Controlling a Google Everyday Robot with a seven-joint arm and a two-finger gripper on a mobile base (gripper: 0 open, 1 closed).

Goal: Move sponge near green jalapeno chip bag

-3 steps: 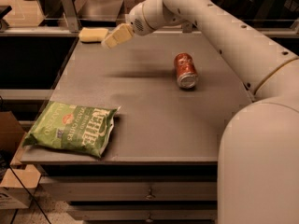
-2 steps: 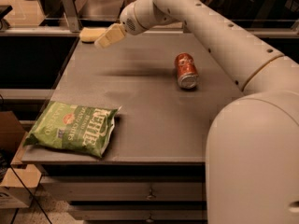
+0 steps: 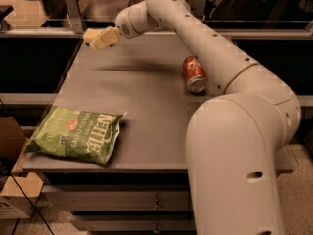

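Observation:
The sponge (image 3: 88, 34) is a small pale-yellow block at the far left corner of the grey table (image 3: 146, 106). My gripper (image 3: 101, 40) is at that corner, right beside the sponge and overlapping its right end in this view; I cannot tell whether it touches it. The green jalapeno chip bag (image 3: 76, 133) lies flat at the near left corner of the table, far from the sponge and the gripper.
A red soda can (image 3: 194, 74) lies on its side right of the table's middle, under my arm. My arm stretches over the far half of the table. A rail and dark shelving run behind the table. Cardboard boxes (image 3: 12, 146) stand left of the near corner.
My gripper has moved left along the far edge and now reaches the sponge. The sponge, chip bag and can have not moved.

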